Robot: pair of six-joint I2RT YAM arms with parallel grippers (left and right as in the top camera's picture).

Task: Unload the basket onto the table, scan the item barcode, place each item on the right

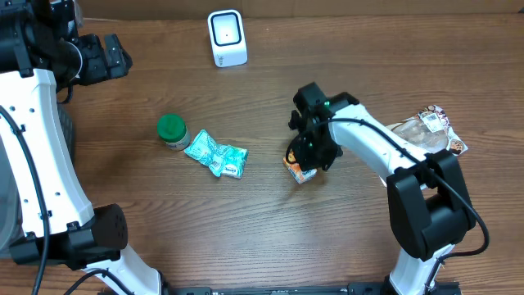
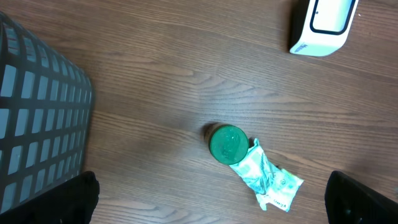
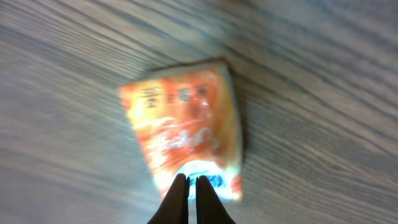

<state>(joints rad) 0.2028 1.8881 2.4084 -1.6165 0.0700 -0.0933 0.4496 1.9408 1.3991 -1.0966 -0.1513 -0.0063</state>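
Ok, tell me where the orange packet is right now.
In the overhead view the orange packet is just right of centre, lying on the table under the right gripper, with the teal packet to its left.

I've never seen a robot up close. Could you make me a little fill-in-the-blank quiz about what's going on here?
1. The right claw is shut above the ___ packet.
2. The lid of the jar is ___.
3. The left claw holds nothing and stands ___.
4. The colour of the scanner is ___.
Missing words: orange, green, open, white.
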